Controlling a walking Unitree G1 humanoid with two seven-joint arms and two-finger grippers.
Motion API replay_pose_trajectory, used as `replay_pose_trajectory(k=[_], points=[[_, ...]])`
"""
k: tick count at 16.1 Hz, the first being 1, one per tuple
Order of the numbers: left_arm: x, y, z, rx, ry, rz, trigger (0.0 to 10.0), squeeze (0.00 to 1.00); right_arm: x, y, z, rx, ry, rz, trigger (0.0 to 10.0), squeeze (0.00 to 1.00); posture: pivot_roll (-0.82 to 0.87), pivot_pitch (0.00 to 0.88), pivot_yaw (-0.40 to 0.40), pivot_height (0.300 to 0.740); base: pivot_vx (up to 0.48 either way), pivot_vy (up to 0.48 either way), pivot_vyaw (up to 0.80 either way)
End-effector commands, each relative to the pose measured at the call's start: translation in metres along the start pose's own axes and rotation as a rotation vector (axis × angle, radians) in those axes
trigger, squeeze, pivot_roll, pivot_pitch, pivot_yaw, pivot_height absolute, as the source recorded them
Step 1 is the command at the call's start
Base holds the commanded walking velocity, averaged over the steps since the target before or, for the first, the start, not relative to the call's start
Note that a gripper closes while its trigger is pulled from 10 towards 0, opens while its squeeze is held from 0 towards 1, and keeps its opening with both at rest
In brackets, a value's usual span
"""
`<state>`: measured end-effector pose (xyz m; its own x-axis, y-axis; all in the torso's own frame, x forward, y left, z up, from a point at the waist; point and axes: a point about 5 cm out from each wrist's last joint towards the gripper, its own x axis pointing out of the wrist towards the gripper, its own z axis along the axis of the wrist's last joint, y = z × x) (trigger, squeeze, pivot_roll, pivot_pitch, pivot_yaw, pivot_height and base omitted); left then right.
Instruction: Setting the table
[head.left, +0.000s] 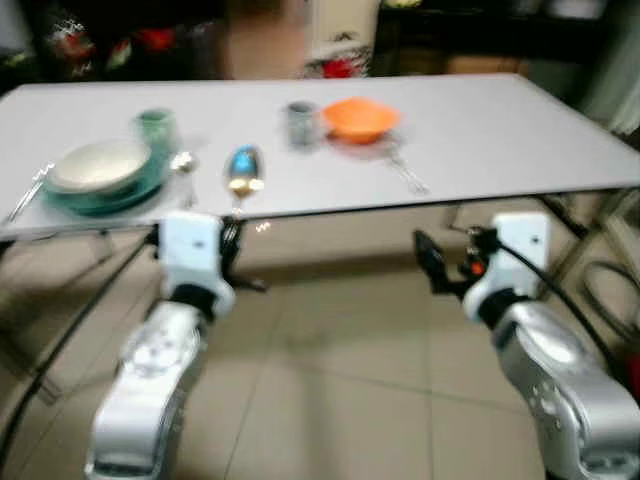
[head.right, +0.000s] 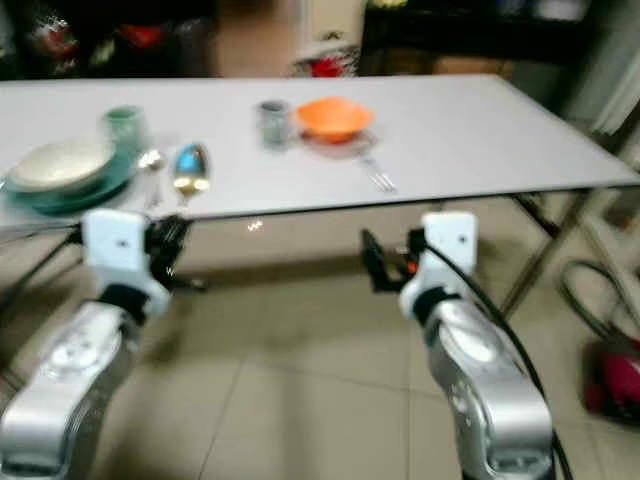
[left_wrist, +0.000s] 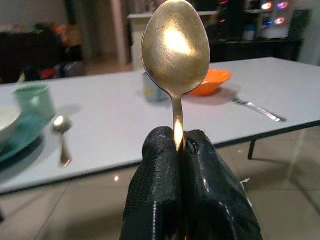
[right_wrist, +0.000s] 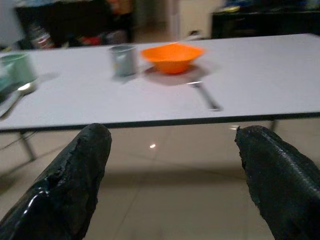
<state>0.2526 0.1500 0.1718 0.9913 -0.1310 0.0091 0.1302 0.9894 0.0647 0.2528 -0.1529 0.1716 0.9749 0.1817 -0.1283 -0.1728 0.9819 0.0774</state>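
Gold spoon being held upright before the white table.
Its handle is being pinched between closed black fingers, bowl uppermost, shiny and facing the wrist camera.

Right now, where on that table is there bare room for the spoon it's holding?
The left gripper holds the spoon. Free: the white table right of the orange bowl and fork. Crowded: the left end, around the teal plate, green cup and small spoon.
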Motion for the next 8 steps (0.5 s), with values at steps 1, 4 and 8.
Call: replay_pose_trajectory(k=[1,4,8], points=[[0.0039,-0.0058,0.0027,-0.005,-0.012,-0.022,10.0,0.0,-0.0003,-0.0058,0.0002,0.002,0.009,-0.025,10.0,0.0,-0.11,0.0,0.0,0.74,0.326,0.0,-0.8],[0.0049,-0.0068,0.0006,-0.006,-0.002,-0.028,10.0,0.0,-0.0016,-0.005,-0.0005,-0.002,0.013,-0.024,10.0,0.0,-0.11,0.0,0.001,0.74,0.33,0.0,-0.76],[0.0083,-0.0053,-0.0017,-0.007,0.009,-0.018,10.0,0.0,-0.0021,-0.0013,0.0005,-0.013,0.007,0.004,10.0,0.0,-0.12,0.0,0.007,0.74,0.329,0.0,0.0]])
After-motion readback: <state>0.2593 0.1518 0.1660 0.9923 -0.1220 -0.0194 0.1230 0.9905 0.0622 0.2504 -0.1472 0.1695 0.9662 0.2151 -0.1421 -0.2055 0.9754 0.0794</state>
